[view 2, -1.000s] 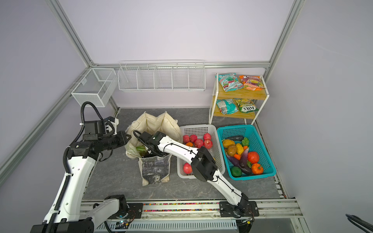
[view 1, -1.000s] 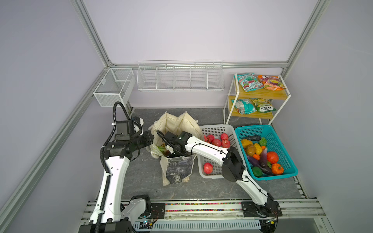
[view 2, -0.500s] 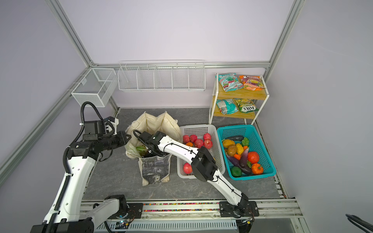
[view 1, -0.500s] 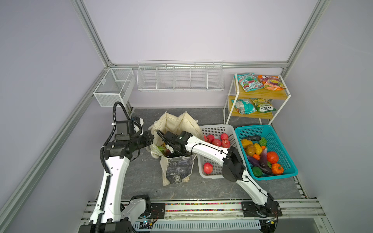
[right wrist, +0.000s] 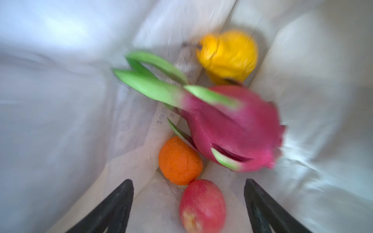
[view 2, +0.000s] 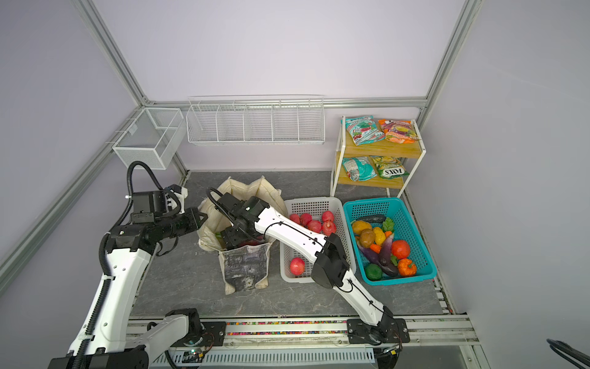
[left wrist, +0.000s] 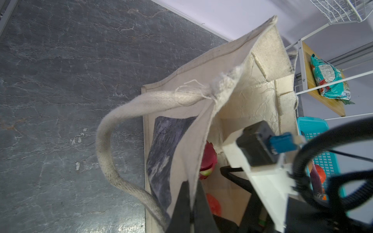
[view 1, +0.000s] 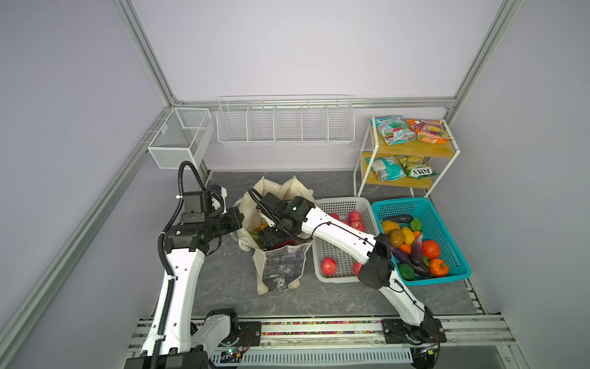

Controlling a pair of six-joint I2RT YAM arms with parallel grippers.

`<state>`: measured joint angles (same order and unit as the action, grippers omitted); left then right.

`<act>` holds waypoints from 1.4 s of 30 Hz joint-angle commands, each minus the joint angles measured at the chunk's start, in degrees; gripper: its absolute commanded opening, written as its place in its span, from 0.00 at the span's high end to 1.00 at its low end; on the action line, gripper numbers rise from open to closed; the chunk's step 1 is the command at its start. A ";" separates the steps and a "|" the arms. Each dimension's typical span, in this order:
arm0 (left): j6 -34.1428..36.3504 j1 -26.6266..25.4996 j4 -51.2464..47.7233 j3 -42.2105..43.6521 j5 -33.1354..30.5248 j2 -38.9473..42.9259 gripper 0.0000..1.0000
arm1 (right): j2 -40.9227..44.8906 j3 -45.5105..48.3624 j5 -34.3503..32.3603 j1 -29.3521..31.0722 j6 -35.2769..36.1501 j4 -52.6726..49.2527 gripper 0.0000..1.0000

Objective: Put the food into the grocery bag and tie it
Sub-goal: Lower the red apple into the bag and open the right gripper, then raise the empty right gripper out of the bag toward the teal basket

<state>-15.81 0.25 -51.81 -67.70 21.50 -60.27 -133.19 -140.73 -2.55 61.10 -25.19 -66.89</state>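
Standing on the grey table [view 1: 230, 287], one grocery bag [view 1: 281, 268] is seen just beside one white basket [view 1: 341, 204], with one teal basket [view 1: 402, 203] next to that. The bag's rim is pinched tight by the left gripper [left wrist: 190, 201]. The right gripper [right wrist: 188, 181] is seen inside the bag, its jaws spread wide, and nothing is held. Four foods are counted in the bag: one dragon fruit [right wrist: 232, 129], one yellow piece [right wrist: 228, 54], one orange piece [right wrist: 179, 161] and one red apple [right wrist: 202, 205]. Four snack packets [view 1: 394, 129] are laid on the shelf [view 1: 412, 150], two up, two down.
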 commanded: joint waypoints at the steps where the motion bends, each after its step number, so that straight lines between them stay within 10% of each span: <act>1: 0.52 -0.36 0.52 -0.94 1.20 1.13 1.00 | 4.45 -1.89 -4.79 -0.26 1.52 -1.34 0.12; 21: 0.41 -0.34 0.75 0.52 0.67 1.06 1.00 | 19.37 0.19 -17.48 -1.08 7.32 1.18 0.12; 42: 0.61 -0.34 -0.35 1.26 -1.96 0.97 1.00 | 57.27 49.95 -29.45 -10.92 -3.97 14.36 0.12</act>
<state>-15.81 0.21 -51.72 -67.07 20.14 -59.92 -79.09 -94.83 -30.65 51.35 -24.91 -56.42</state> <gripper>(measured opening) 0.047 0.879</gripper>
